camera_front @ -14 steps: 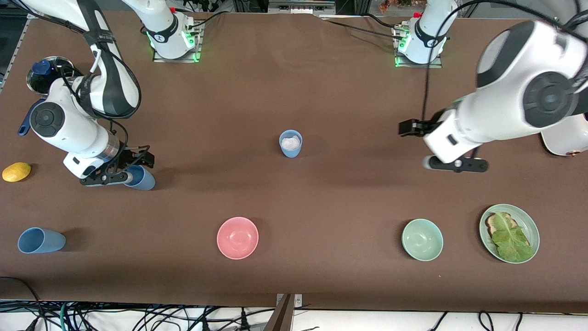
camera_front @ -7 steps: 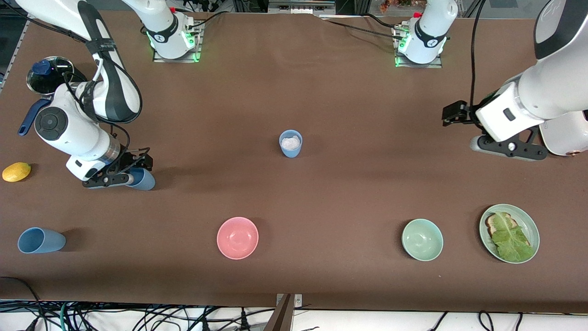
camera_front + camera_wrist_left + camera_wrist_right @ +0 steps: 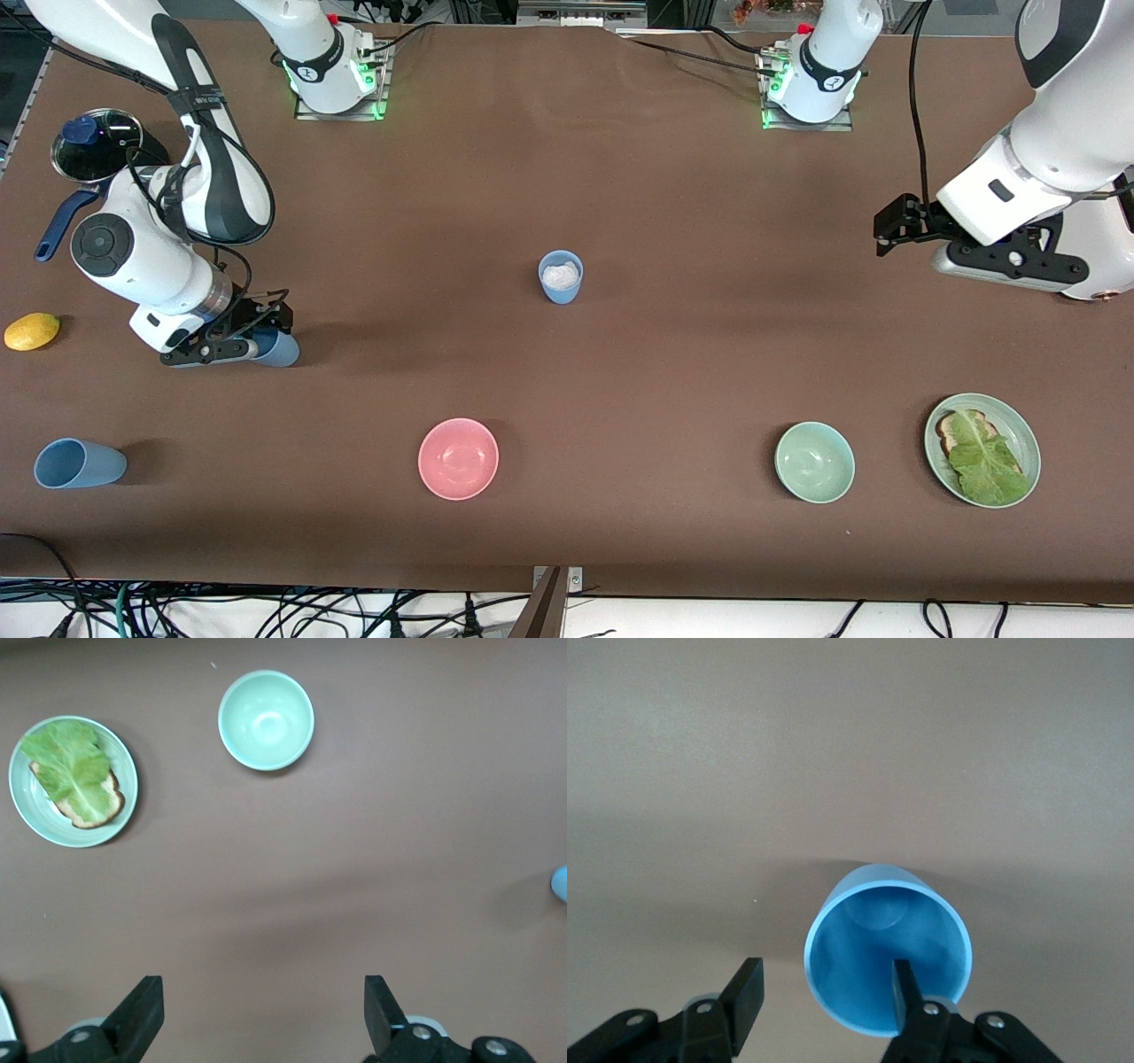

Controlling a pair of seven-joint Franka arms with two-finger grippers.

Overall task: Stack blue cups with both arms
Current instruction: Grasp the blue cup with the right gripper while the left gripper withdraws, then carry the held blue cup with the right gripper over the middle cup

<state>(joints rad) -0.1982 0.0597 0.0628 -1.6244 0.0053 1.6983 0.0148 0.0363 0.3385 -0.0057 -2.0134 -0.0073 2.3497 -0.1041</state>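
The tabletop is plain matte brown. All three cups are light blue, one holding something white. One bowl is pink, another bowl pale green, the plate pale green under leafy green lettuce, the lemon yellow.

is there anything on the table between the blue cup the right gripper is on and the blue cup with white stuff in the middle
Nothing visible. The right gripper straddles the rim of an upright light-blue tumbler, one finger inside. Only bare brown cloth lies between it and the white-filled light-blue tumbler. The glossy pink bowl sits nearer the front camera, off that line.
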